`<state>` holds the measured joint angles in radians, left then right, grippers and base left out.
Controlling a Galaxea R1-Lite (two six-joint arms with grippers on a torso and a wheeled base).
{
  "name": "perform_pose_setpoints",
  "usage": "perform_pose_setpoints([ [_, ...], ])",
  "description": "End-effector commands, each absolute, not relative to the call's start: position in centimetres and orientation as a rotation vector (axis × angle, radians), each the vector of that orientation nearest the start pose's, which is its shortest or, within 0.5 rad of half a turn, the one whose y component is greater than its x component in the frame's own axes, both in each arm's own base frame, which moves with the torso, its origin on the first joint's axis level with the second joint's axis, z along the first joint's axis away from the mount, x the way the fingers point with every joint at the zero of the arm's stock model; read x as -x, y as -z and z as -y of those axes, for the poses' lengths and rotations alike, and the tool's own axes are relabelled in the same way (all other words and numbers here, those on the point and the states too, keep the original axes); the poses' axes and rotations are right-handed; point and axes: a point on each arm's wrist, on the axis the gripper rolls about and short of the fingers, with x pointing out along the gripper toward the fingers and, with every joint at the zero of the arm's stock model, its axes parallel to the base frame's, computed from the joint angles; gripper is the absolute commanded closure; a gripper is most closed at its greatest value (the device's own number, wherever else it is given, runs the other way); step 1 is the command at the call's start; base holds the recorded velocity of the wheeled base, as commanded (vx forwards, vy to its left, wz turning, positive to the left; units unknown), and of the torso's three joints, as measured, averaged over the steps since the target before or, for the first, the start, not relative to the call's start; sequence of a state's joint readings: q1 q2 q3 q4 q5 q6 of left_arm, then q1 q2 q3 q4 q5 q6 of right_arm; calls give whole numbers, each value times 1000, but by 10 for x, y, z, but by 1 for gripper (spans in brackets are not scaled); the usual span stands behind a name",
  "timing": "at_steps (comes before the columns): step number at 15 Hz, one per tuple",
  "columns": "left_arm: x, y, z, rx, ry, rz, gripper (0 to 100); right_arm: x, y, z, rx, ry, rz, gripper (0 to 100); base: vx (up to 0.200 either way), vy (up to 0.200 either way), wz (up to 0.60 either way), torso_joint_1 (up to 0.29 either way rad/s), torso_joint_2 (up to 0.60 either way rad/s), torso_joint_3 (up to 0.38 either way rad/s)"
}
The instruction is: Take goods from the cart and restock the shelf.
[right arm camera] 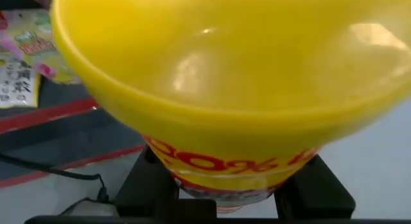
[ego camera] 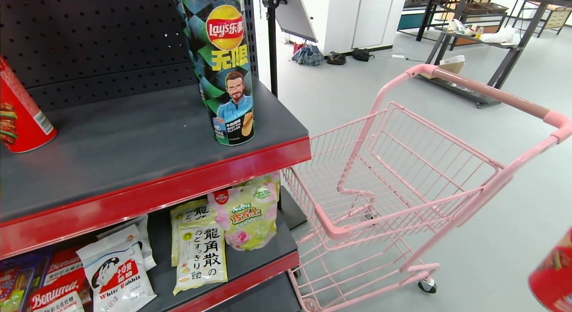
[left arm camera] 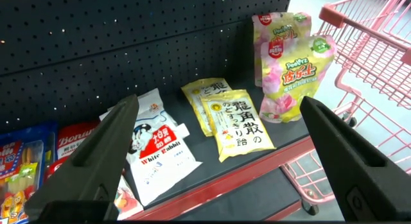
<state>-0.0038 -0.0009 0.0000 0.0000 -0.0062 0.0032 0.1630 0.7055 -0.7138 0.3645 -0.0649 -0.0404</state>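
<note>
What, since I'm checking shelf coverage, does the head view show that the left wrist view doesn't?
Head view only: the upper shelf with the green chip can standing on it, the cart's handle, and a red can at the picture's edge.
Left wrist view only: the left gripper, open.
Both: the lower shelf with its yellow candy bags, pink-green pouch and white bag, plus part of the pink cart.

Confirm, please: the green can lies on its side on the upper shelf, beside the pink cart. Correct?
No. The head view shows the green can standing upright on the upper shelf, not on its side; the pink cart is beside the shelf.
</note>
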Motion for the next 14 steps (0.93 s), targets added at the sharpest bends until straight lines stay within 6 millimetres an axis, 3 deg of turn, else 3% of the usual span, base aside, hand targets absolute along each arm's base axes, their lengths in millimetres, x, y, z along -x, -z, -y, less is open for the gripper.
perform_pose_setpoints([
  [1,23,-75,0,-3,11,0,0,1,-217,2,68,-43,-279,100,0,0,0,0,0,0],
  [5,23,-75,0,-3,11,0,0,2,-217,2,70,-41,-277,100,0,0,0,33,-131,-96],
  [14,23,-75,0,-3,11,0,0,-5,-216,1,73,-46,-311,100,0,0,0,169,-531,-357],
])
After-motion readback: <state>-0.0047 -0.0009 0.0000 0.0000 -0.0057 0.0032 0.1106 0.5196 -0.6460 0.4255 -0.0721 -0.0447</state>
